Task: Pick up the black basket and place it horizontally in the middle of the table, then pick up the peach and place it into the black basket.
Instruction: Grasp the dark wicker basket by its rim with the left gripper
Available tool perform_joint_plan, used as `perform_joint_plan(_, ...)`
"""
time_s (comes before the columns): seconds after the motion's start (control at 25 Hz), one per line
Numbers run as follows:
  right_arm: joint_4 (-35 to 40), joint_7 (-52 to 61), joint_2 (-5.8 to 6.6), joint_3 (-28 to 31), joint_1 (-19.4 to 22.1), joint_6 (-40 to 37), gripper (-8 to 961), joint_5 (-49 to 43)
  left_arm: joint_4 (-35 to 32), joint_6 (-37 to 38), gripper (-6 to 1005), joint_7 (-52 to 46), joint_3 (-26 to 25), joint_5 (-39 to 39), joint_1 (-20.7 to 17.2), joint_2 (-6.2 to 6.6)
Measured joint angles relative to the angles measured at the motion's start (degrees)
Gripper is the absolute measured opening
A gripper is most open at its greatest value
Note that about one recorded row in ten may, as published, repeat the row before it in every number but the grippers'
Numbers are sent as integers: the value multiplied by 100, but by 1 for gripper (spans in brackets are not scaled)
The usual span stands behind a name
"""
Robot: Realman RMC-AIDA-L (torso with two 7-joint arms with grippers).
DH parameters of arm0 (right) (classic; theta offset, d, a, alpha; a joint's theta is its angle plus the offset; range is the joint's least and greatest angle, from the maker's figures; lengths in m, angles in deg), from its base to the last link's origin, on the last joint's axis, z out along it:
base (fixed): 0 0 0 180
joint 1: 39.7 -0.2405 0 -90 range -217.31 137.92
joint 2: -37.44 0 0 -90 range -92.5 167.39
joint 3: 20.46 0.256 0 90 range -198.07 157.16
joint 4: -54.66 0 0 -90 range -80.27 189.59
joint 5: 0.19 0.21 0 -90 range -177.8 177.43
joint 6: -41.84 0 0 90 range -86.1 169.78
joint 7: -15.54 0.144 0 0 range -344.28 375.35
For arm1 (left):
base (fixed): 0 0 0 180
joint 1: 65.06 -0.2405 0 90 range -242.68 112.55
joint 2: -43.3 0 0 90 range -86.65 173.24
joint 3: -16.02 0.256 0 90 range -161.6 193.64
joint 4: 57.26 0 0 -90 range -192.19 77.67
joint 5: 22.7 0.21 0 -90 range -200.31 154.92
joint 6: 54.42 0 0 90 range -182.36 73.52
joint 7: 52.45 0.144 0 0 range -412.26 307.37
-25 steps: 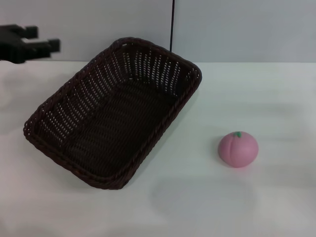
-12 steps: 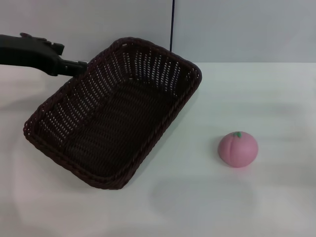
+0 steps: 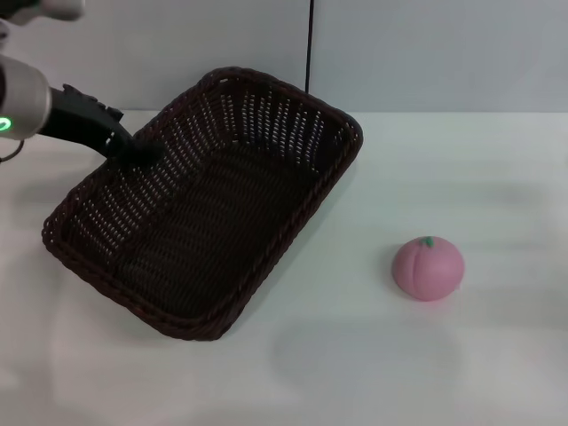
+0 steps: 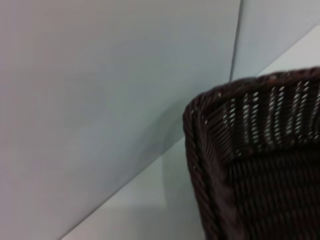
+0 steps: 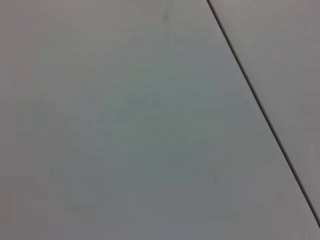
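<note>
The black basket point(image 3: 204, 222) lies at an angle on the left half of the white table point(image 3: 470, 169), its long side running from front left to back right. My left gripper point(image 3: 135, 149) reaches in from the far left and sits at the basket's far left rim; it is dark against the dark weave. The left wrist view shows a corner of the basket point(image 4: 260, 165) close up. The pink peach point(image 3: 429, 268) sits on the table to the right of the basket, apart from it. My right gripper is out of view.
A grey wall with a dark vertical seam point(image 3: 310, 44) stands behind the table. The right wrist view shows only that wall. Bare tabletop lies between the basket and the peach and along the front edge.
My left arm has come in from the far left and reached the basket's far left rim. The basket and the peach have not moved.
</note>
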Motion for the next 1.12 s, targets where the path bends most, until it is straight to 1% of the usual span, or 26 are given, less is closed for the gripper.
perform_joint_plan(0.04,5,-1,0,0,-14,36,581,0,0,0,779,0,0,0,0,0)
perform_joint_plan(0.12,14,-2,0,0,-21,58,580,0,38,-142,778,-189,235,182,-48,-6)
perform_joint_plan(0.44,18,-70,0,0,-28,176,575,-3,173,10,775,-288,354,316,16,-6)
perform_joint_plan(0.56,21,-72,0,0,-36,186,572,-5,439,64,774,-371,479,471,159,-6)
perform_joint_plan(0.68,22,-73,0,7,-38,187,570,-7,439,64,773,-371,479,471,159,-6)
perform_joint_plan(0.72,24,-72,0,17,-38,188,570,-7,680,127,773,-382,504,522,313,-5)
perform_joint_plan(0.76,26,-72,0,33,-38,190,569,-7,768,154,773,-385,496,558,389,-5)
perform_joint_plan(0.96,75,-73,0,60,-12,196,566,5,801,157,771,-391,503,655,446,-6)
perform_joint_plan(1.04,84,-73,0,66,0,196,564,27,876,172,770,-390,518,809,509,-6)
perform_joint_plan(1.12,94,-73,0,80,12,196,563,52,961,183,715,-383,534,912,560,-5)
